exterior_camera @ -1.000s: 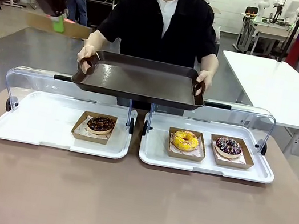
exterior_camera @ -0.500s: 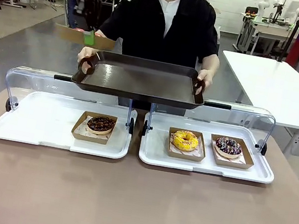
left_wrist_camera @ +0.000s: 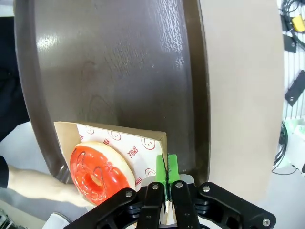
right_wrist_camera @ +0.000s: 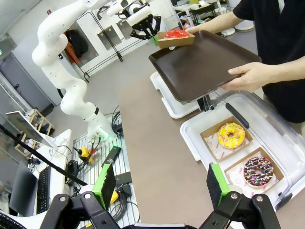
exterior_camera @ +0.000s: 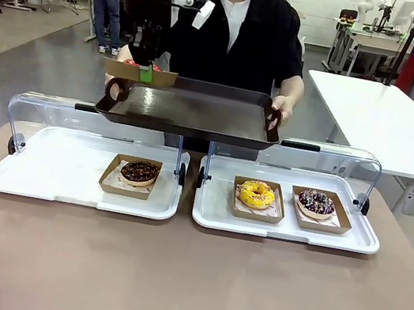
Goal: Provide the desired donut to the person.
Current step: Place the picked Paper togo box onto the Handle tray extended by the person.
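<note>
A brown counter (exterior_camera: pixel 185 280) runs across a busy workshop, with two white display trays (exterior_camera: pixel 67 172) under raised clear lids near its far edge.

In the front view the left display tray holds a chocolate donut (exterior_camera: pixel 140 172). The right one holds a yellow donut (exterior_camera: pixel 256 193) and a sprinkled donut (exterior_camera: pixel 317 202). Beyond them the person (exterior_camera: pixel 239 40) holds out a dark tray (exterior_camera: pixel 198 112) with both hands. The left tool (exterior_camera: pixel 147 74) hangs over that tray's far left corner, clenched on the wall of a cardboard box (exterior_camera: pixel 122 69).

In the left wrist view the green pads pinch one side wall of the box, and the red donut (left_wrist_camera: pixel 97 167) lies inside on a paper liner (left_wrist_camera: pixel 128 145). The liner is printed with smiley faces and the word "SMILE". The box sits over the dark tray's corner, and part of it seems to overlap the rim.

In the right wrist view the right tool (right_wrist_camera: pixel 161 186) is held high on the robot's side of the counter, released and wide apart, grasping nothing.

The step in hand looks like the set-down. It would go best with the box carried a little inward from the rim and kept level. It should then be lowered gently until its base rests flat, since the tray is hand-held and could tip under pressure. The pinch should be let go only after that.
</note>
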